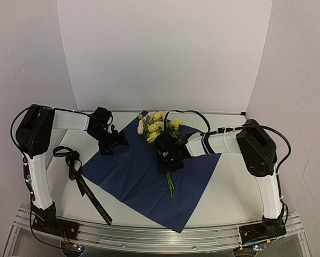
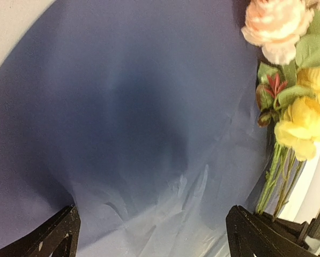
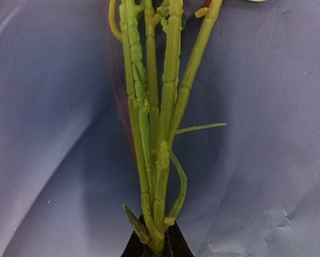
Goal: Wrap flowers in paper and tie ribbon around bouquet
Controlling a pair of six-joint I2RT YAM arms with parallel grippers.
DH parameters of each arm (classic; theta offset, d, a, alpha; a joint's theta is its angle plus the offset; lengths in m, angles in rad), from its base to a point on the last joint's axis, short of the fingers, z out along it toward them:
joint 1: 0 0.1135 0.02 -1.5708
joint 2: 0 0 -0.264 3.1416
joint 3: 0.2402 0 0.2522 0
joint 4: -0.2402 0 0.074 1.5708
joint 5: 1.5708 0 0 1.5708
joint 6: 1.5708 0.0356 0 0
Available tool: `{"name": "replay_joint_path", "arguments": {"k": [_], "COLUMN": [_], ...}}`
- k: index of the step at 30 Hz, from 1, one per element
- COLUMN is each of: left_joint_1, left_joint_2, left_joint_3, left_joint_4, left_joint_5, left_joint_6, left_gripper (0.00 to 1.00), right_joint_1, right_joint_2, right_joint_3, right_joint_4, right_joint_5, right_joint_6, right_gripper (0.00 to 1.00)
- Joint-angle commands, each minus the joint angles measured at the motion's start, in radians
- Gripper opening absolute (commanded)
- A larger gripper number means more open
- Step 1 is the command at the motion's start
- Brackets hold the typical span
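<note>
Top cam sits high behind the arm bases, looking down on the whole desk. Left wrist cam is close over the paper, with the flowers at its right edge. Right wrist cam is jammed right up against the stems. All three share the paper and flowers.

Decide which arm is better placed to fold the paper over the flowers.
Left, likely: the left fingers stand open above the paper's left side, free to fold; the right fingers are shut on the flowers.
</note>
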Motion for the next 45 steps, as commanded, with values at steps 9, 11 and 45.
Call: {"name": "replay_joint_path", "arguments": {"k": [9,11,45], "left_joint_1": [-0.002,-0.002,0.0], "left_joint_2": [-0.007,-0.005,-0.019], "left_joint_3": [0.025,0.032,0.089], "left_joint_4": [0.016,0.012,-0.038], "left_joint_5": [0.0,-0.004,-0.016], "left_joint_6": [0.032,0.035,0.064], "left_gripper": [0.98,0.98,0.98], "right_joint_1": [0.104,0.102,0.021], "right_joint_2": [-0.204,-0.206,0.023], "right_joint_3": [-0.192,-0.14,0.26], "right_joint_4": [-0.02,-0.033,-0.107], "right_joint_5": [0.103,0.133,0.02], "right_joint_6": [0.157,0.113,-0.026], "right_gripper": [0.0,0.0,0.51]}}
